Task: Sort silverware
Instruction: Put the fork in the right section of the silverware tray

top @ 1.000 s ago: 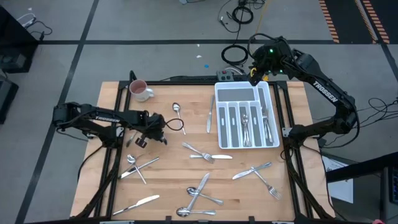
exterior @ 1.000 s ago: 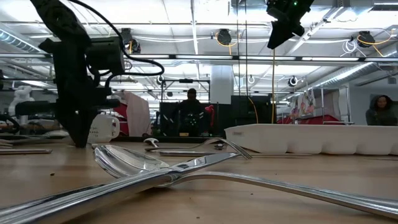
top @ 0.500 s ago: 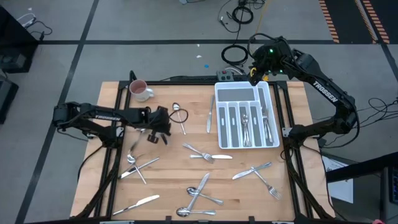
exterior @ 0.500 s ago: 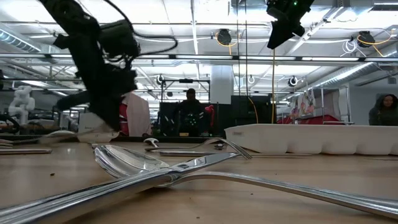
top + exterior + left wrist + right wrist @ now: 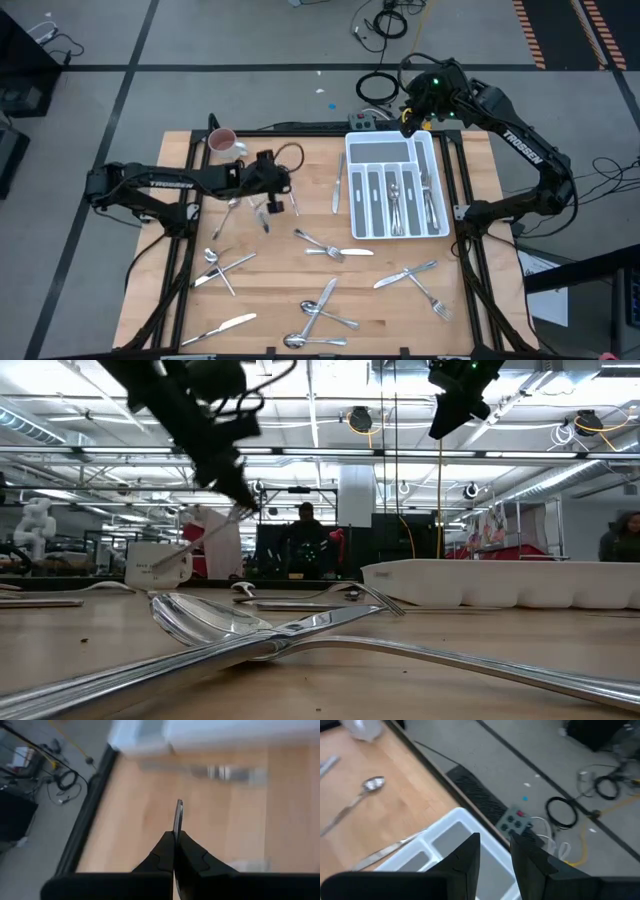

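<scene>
Up off the table (image 5: 300,290), a bit inboard of the mug (image 5: 226,146): one utensil (image 5: 229,212), pinched at one end by the left gripper (image 5: 266,182) with the jaws squeezed together on it. Hangs slanted, with the free end drooping down and away to the left side in the low view (image 5: 193,550). Shows up edge-on from the wrist (image 5: 178,814), so can't call it fork, spoon or knife.

Tray (image 5: 352,150) sits off to the right of that gripper, well apart, slots running near-to-far across the table. Probably means carrying rightward and swinging the long axis round to match a slot before letting go.

Right gripper (image 5: 410,117) hovers just beyond the middle of the tray's far edge, fingers apart (image 5: 495,855), nothing in them. Closer to the tray, sure, but holding zip. Plenty of loose cutlery (image 5: 322,308) lying on the near half.
</scene>
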`<state>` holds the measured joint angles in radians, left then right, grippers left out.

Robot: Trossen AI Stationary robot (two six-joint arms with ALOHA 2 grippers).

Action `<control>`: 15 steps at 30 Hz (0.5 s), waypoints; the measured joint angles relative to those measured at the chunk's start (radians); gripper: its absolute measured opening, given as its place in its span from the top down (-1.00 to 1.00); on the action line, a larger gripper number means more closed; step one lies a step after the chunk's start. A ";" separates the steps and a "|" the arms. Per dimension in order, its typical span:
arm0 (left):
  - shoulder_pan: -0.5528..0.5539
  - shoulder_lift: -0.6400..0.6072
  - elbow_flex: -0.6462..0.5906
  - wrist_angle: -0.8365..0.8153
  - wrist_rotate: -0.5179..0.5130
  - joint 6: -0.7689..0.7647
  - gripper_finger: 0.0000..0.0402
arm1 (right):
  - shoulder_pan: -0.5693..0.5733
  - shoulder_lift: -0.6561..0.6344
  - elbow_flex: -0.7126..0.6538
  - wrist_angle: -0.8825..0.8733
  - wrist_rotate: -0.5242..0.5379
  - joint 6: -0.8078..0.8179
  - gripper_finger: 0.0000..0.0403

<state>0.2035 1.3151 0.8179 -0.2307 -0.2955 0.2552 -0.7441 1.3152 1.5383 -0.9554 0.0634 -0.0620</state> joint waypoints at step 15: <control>0.091 0.018 0.193 0.552 0.192 -0.636 0.98 | 0.001 0.097 0.000 0.038 -0.402 -0.001 0.51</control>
<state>0.2946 1.3334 1.0107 0.3216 -0.1040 -0.3808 -0.7432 1.4120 1.5383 -0.9175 -0.3384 -0.0628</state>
